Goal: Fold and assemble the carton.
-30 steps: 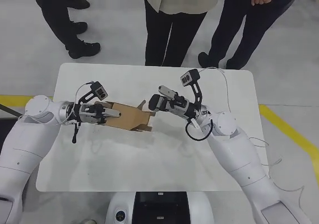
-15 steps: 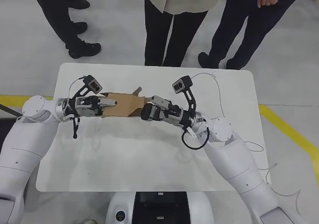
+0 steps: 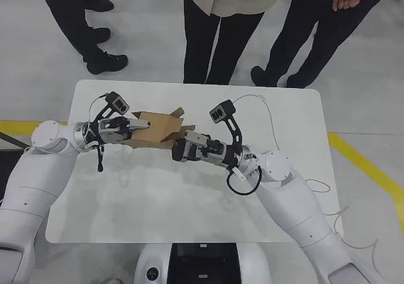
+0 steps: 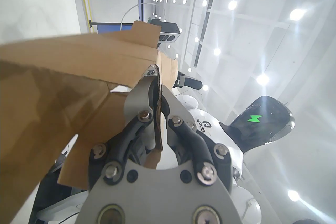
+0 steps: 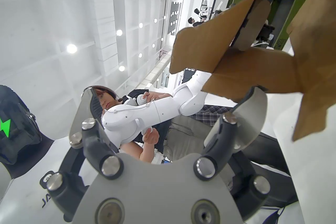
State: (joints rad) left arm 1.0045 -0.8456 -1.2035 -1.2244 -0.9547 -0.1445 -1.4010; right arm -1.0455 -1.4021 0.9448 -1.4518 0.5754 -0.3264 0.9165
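a white table (image 3: 187, 206) with rounded corners lies below the two arms. its near half and its right side are bare, leaving broad open room there.

a brown cardboard carton (image 3: 157, 129) is held up over the far left part of the table, between the two grippers. it is near the far edge and well in from the left edge. it is partly unfolded, with loose flaps sticking out at the end that faces the right arm and one small flap pointing toward the far edge.

the left gripper (image 3: 143, 124) is at the carton's left end. in the left wrist view its two fingers (image 4: 136, 96) are pressed together on a thin cardboard edge, with a carton panel (image 4: 65, 72) spreading out beside them.

the right gripper (image 3: 179, 150) is at the carton's near right corner. in the right wrist view its fingers (image 5: 88, 107) stand wide apart with nothing between them. one fingertip sits just under a hanging flap (image 5: 249, 64); whether it touches the flap cannot be told.
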